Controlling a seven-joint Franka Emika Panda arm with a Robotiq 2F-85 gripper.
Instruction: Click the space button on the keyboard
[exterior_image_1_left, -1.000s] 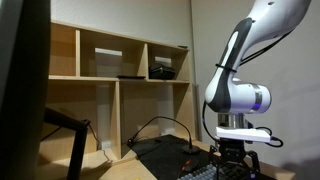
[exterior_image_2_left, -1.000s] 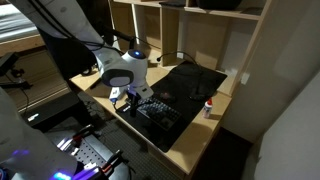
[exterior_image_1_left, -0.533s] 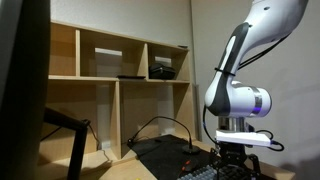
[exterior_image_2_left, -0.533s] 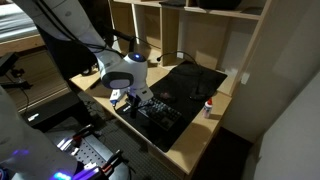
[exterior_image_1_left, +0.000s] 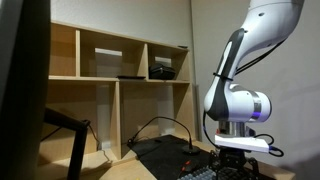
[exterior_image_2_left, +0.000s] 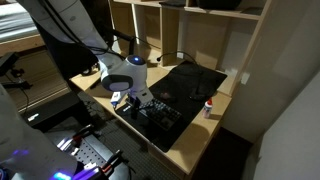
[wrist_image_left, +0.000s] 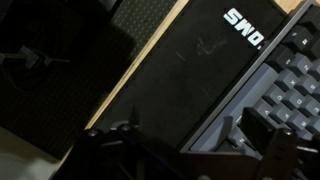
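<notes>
Keyboard (wrist_image_left: 296, 82) sits at 3 o'clock of pincer (wrist_image_left: 186, 150), jaws apart; advise centring over space key, pressing vertically

Wooden shelves (exterior_image_1_left: 100, 78); black desk mat (exterior_image_2_left: 196, 80); small bottle (exterior_image_2_left: 209, 108).

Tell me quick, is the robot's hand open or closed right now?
Hand: open. It is low over the keyboard.
</notes>
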